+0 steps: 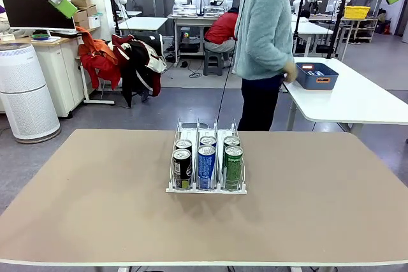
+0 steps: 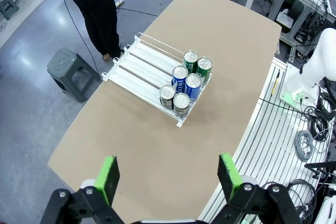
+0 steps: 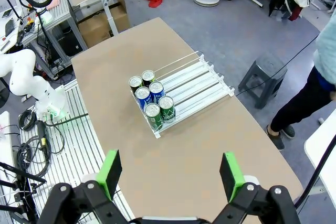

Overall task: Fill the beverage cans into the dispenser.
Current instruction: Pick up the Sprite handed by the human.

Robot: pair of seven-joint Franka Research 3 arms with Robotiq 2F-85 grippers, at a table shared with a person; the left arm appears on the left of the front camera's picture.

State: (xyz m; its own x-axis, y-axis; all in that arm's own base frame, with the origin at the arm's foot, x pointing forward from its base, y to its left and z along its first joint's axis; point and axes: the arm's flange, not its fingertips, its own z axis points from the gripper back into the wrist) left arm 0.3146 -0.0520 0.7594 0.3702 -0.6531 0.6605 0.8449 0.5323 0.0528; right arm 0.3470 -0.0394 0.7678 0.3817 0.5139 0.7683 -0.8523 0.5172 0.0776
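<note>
2 hands hang high over the tan surface (image 1: 95,208), each released: the left hand (image 2: 169,174) and the right hand (image 3: 170,170) show green pads (image 2: 109,177) spread wide with nothing between them. In the front view both are cut off by the picture's edges, so little more than 1 green pad shows per side. Mid-surface stands the dispenser (image 1: 197,127), with 6 beverage cans (image 1: 207,158) packed at its near end, 2 per lane: black in the left lane, blue-and-white in the middle, green on the right. The rear 3 are largely hidden behind the front 3, and the print is too small to read. Beyond the far edge a person (image 1: 264,30) in a pale fleece stands turned aside, the person's hand (image 1: 291,72) at a dark blue bin (image 1: 317,76) on a white side surface (image 1: 357,100); whether it holds anything cannot be told.
</note>
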